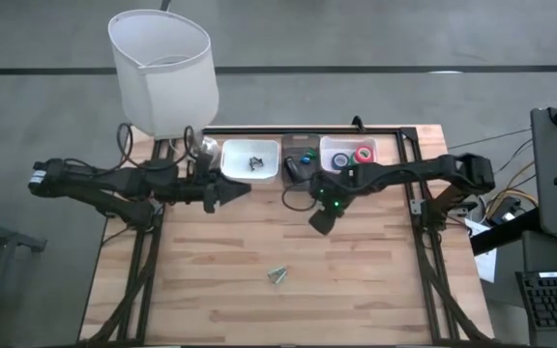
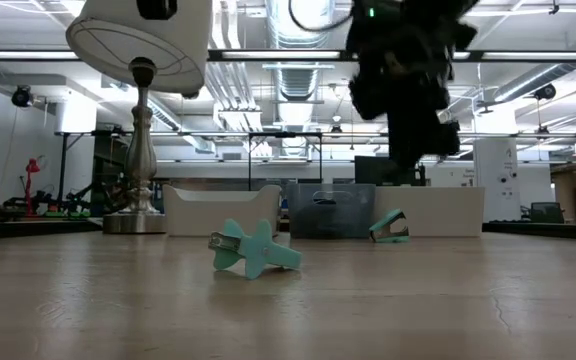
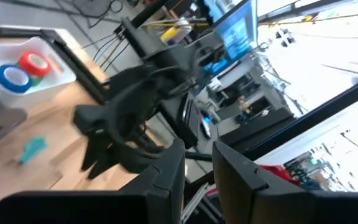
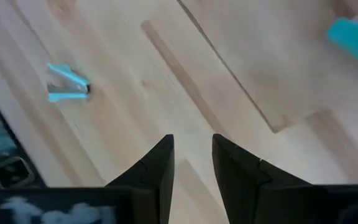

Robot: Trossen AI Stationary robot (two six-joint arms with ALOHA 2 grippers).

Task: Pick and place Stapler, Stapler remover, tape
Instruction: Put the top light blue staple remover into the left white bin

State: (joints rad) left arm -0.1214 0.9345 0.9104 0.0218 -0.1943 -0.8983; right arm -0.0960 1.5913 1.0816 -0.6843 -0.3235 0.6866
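Observation:
A teal staple remover (image 1: 278, 275) lies on the bare wood near the table's middle; it also shows in the low view (image 2: 253, 250) and the right wrist view (image 4: 67, 84). A second teal remover (image 2: 390, 228) lies by the trays (image 3: 33, 149). Blue, red and green tape rolls (image 1: 351, 155) sit in the right white tray. A few small dark metal pieces lie in the left white tray. My right gripper (image 1: 319, 222) hovers partly open above the table, in front of the trays. My left gripper (image 1: 245, 190) is partly open and raised, pointing right.
Three small trays line the far edge: a white one (image 1: 235, 172), a dark one (image 1: 288, 169) and a white one (image 1: 329, 145). A lamp with a white shade (image 1: 162, 68) stands at the far left corner. Bare wood lies around the middle remover.

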